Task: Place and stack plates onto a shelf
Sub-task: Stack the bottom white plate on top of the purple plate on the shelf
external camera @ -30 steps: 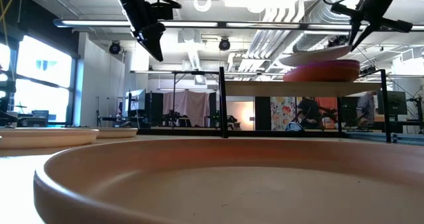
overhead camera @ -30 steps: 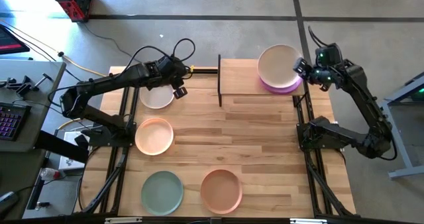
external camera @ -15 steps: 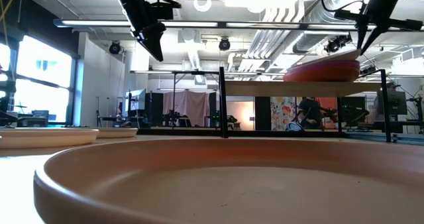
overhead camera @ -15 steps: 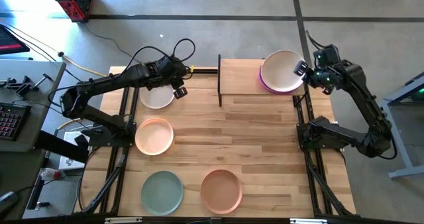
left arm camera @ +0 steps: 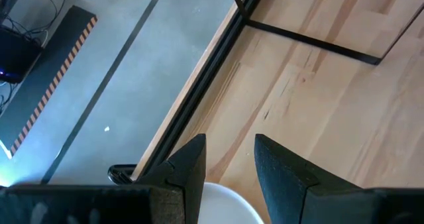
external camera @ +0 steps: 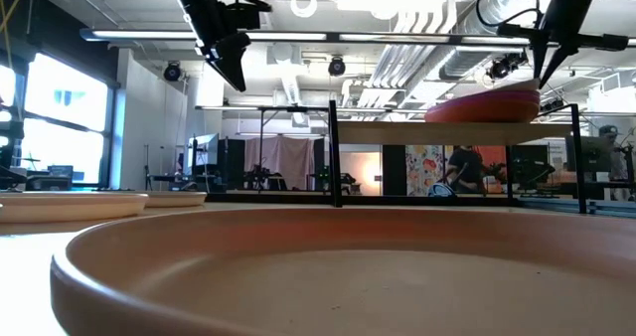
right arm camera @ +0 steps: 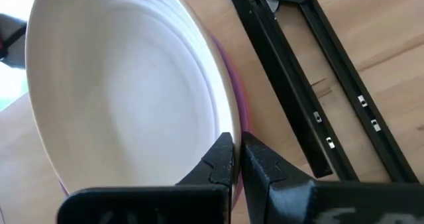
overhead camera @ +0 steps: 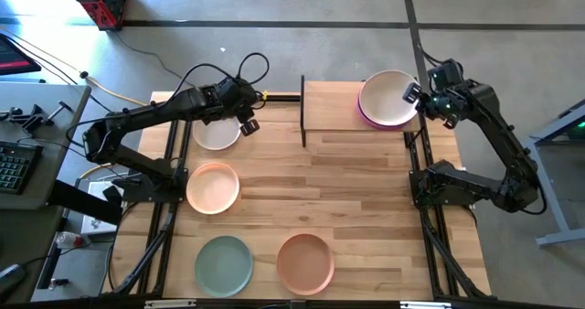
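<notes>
Now the cream plate (overhead camera: 387, 97) is still tipped up over the magenta plate (overhead camera: 369, 120) on the shelf (overhead camera: 329, 108); a moment ago it was a little higher. Its rim is pinched tight in the right gripper (overhead camera: 417, 96). I think the best way is to let go softly, then lift straight up, so the stack does not slide. Over by the off-white plate (overhead camera: 217, 135) on the table, the left gripper (overhead camera: 249, 124) hangs with fingers apart, holding nothing.
</notes>
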Controlling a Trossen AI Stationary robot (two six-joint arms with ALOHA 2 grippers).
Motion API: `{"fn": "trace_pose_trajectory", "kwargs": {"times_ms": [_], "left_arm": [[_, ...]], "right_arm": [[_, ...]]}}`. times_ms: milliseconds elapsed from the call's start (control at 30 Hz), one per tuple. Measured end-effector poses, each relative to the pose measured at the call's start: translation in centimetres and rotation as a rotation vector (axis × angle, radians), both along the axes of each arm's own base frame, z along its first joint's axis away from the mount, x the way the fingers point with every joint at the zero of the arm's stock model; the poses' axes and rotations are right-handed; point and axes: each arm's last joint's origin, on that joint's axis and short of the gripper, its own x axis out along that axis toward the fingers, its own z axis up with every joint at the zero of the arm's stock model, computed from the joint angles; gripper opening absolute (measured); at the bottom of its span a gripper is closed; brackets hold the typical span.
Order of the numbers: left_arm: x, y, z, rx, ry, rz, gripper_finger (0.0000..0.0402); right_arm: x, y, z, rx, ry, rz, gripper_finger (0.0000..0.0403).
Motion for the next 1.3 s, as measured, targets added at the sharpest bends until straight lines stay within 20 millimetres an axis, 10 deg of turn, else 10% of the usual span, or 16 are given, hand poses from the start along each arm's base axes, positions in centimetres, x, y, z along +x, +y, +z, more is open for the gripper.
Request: {"fn": "trace_pose_trajectory", "kwargs": {"times_ms": [1300], "left_arm": [[0.14,0.06,0.13,0.010,-0.019,0.000,0.0117]], "right_arm": [[0.21,0.45,-0.13,0.069,-0.073,0.103,0.0115]]}}
